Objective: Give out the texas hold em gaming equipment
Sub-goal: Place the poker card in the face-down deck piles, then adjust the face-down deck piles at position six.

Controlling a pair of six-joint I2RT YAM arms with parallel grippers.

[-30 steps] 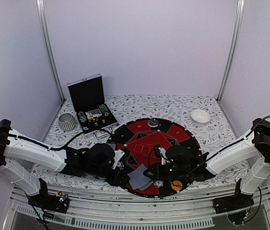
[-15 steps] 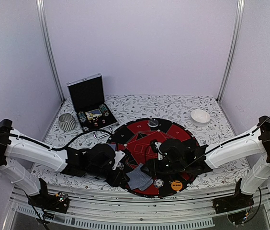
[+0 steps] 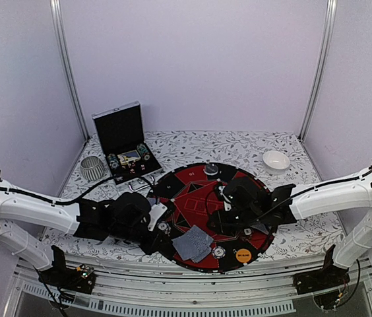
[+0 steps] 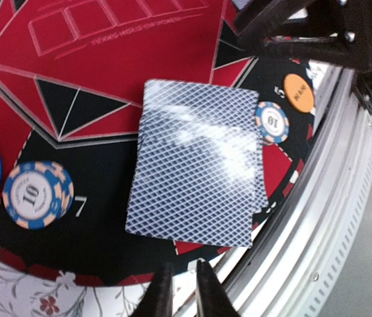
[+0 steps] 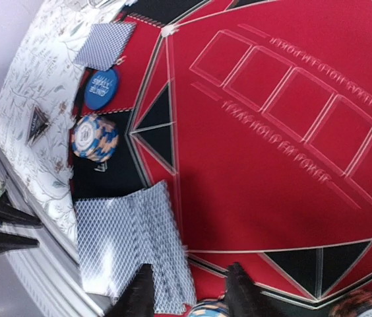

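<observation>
- On the mat (image 3: 196,195), by its near edge, lie cards (image 4: 196,165), chips (image 4: 37,195) and buttons (image 4: 299,92) (dealing seems barely begun; the case (image 3: 119,129) looks stocked).
- Both empty: the left gripper (image 4: 183,281) narrow, the right gripper (image 5: 189,284) wider.

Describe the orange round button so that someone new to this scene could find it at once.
Start at the big round red-and-black mat. On its near rim, toward the arms' bases, lies a pile of grey-blue-backed cards; to their right come a striped chip and then the orange button. It is the only plain orange disc, unstriped, with dark lettering.
</observation>
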